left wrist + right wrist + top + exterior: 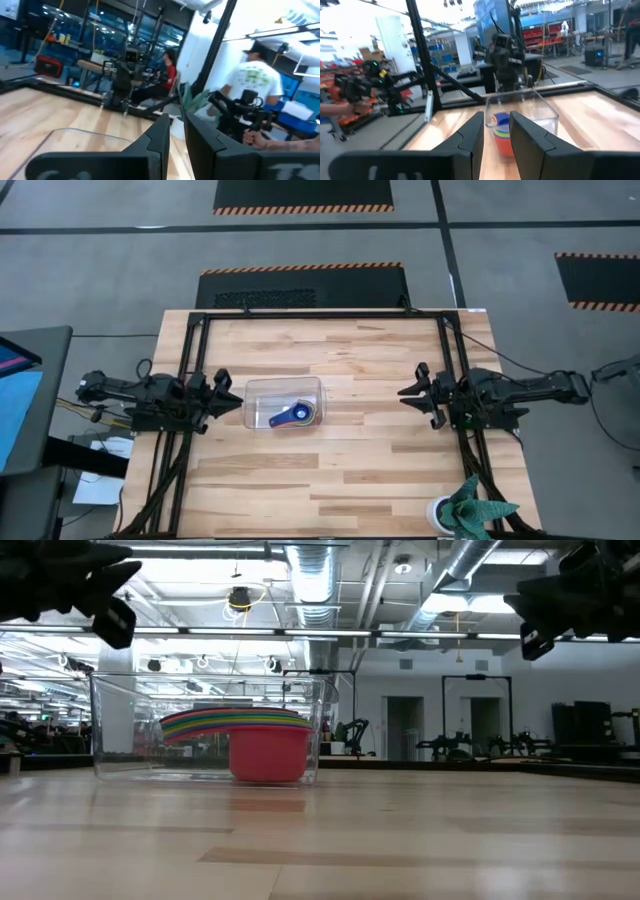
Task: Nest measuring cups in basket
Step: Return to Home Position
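**Cups in the basket, nothing in my fingers**

The basket (256, 388) sits on the table (340, 480), a bit over to my left side. Its long side runs from one arm across to the other. The measuring cups (240, 722) sit one inside the other in it. The red cup (267, 758) is at the bottom and the dark blue cup (292, 415) is on top. The dark blue handle points toward my left arm.

My left gripper (228, 396) is the near one. It hangs just beside the basket's short end and points right at it. My right gripper (405, 393) points at the other end but is well apart from it. Both are up off the wood.

My left fingers (159, 137) have a thin gap between them. My right fingers (472, 132) have a wider gap. Neither pair holds or touches anything.

I think the nesting is done. To go home, my left arm should pull straight away so it does not bump the basket.
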`<state>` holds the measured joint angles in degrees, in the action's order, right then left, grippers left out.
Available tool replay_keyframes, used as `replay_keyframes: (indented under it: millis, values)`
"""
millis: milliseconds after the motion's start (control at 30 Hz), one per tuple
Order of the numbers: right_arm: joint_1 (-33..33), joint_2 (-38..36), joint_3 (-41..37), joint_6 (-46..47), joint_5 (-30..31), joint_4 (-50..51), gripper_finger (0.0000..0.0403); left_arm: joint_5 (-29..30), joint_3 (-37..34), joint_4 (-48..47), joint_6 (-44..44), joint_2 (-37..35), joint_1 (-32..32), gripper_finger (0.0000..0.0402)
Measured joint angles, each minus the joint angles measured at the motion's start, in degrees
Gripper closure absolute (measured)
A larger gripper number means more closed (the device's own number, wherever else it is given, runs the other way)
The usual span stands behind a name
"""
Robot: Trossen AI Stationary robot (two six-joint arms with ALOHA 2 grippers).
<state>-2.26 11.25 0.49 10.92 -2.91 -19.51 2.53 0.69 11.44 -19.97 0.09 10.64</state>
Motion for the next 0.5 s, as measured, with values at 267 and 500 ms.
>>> replay_keyframes:
  millis: [267, 500]
  values:
    - [4.0, -6.6, 0.0, -1.3, -0.2, 7.8, 0.0285, -2.5, 0.0, -2.9, -0.8, 0.1, -6.4, 0.0356]
    - [5.7, -9.6, -0.1, 0.0, 2.9, 13.7, 0.0285, -5.1, 0.0, -3.1, -1.5, 0.1, -8.1, 0.0356]
